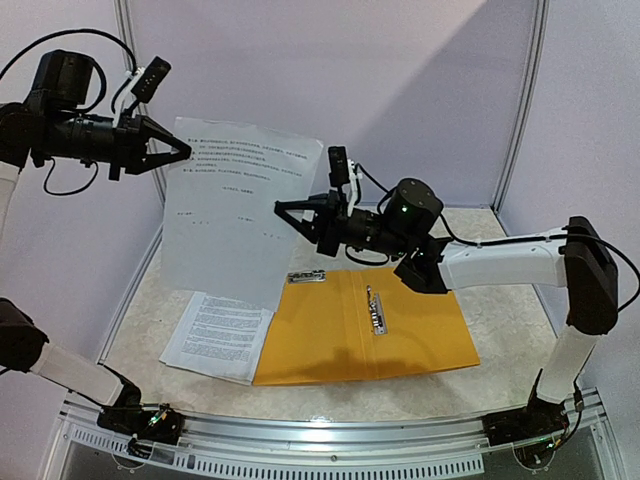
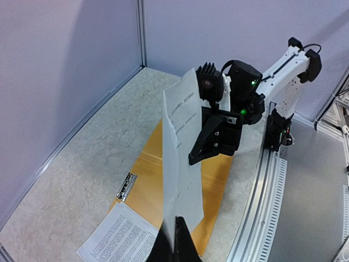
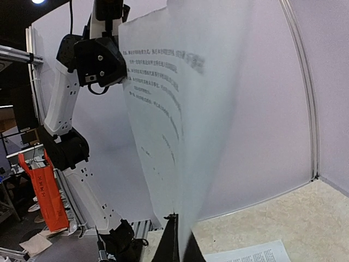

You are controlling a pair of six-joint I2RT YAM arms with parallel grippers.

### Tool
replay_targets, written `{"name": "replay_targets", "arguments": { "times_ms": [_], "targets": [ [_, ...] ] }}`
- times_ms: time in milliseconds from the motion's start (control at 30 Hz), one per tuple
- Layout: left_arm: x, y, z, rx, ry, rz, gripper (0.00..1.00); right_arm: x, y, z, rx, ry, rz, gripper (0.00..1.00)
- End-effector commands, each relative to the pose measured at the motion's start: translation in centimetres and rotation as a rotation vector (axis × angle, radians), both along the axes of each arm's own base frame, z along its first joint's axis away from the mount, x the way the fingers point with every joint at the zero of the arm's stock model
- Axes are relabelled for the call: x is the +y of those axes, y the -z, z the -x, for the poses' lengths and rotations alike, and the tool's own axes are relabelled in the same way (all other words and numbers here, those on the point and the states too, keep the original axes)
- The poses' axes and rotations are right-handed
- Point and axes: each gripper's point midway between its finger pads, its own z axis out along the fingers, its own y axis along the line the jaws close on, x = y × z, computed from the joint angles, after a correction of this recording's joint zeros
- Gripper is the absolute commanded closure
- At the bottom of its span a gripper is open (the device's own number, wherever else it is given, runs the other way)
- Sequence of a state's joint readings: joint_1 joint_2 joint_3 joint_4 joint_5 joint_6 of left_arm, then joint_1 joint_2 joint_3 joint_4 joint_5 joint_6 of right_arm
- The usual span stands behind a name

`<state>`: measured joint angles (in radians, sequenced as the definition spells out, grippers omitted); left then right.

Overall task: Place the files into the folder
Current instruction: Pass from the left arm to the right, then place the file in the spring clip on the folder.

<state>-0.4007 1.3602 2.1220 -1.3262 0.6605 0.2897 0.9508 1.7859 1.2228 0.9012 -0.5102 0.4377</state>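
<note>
One white printed sheet (image 1: 235,210) hangs upright in the air above the table's left half. My left gripper (image 1: 183,152) is shut on its top left corner. My right gripper (image 1: 280,208) is shut on its right edge. The left wrist view shows the sheet (image 2: 182,158) edge-on, rising from my left gripper (image 2: 175,222). In the right wrist view the sheet (image 3: 180,98) rises from my right gripper (image 3: 178,218). The orange-yellow folder (image 1: 340,335) lies open and flat below, its metal clip (image 1: 376,310) at the spine. More printed sheets (image 1: 215,335) lie flat at its left edge.
A loose metal clip bar (image 1: 308,276) lies at the folder's far left corner, also in the left wrist view (image 2: 126,186). Purple booth walls close the back and sides. An aluminium rail (image 1: 330,440) runs along the near edge.
</note>
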Motion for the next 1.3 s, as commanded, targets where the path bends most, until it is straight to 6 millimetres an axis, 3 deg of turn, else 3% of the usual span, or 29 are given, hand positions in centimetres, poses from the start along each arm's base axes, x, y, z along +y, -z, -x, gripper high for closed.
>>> {"name": "replay_targets", "arguments": {
  "times_ms": [0,67,100,167,267,367,467,600,733,900,1033,1267],
  "targets": [
    [0.1,2.8,-1.4,0.116,-0.056,-0.035,0.91,0.4,0.4,0.2,0.064,-0.050,0.059,1.00],
    [0.5,4.2,-2.2,0.133,-0.096,-0.076,0.34,-0.2,1.5,-1.0,0.133,-0.027,0.120,1.00],
    [0.9,5.1,-2.8,0.135,-0.128,-0.105,0.16,-0.9,1.8,-1.6,0.190,-0.019,0.152,1.00],
    [2.1,7.1,-4.3,0.134,-0.213,-0.178,0.01,-2.8,3.7,-3.1,0.323,0.003,0.255,1.00],
    [3.7,11.1,-6.2,0.150,-0.302,-0.306,0.00,-7.1,6.6,-4.3,0.494,0.090,0.475,1.00],
    [4.8,16.2,-7.7,0.196,-0.349,-0.428,0.01,-13.8,11.4,-4.8,0.712,0.185,0.725,1.00],
    [5.2,21.0,-8.2,0.253,-0.345,-0.514,0.00,-20.0,14.2,-3.9,0.871,0.218,0.831,1.00],
    [5.0,26.3,-8.4,0.332,-0.316,-0.580,0.00,-26.3,15.2,-1.9,1.014,0.245,0.905,1.00],
    [5.0,30.0,-8.3,0.388,-0.285,-0.644,0.01,-30.8,16.4,-2.1,1.064,0.347,0.976,1.00],
    [6.1,34.6,-8.3,0.412,-0.267,-0.747,0.01,-33.4,19.2,-3.5,1.103,0.397,1.058,1.00],
    [7.2,37.7,-8.2,0.437,-0.268,-0.831,0.01,-34.1,21.6,-5.1,1.144,0.377,1.096,1.00],
    [7.9,41.4,-7.9,0.477,-0.260,-0.891,0.02,-36.2,25.6,-8.9,1.151,0.399,1.176,1.00]
  ]
}}
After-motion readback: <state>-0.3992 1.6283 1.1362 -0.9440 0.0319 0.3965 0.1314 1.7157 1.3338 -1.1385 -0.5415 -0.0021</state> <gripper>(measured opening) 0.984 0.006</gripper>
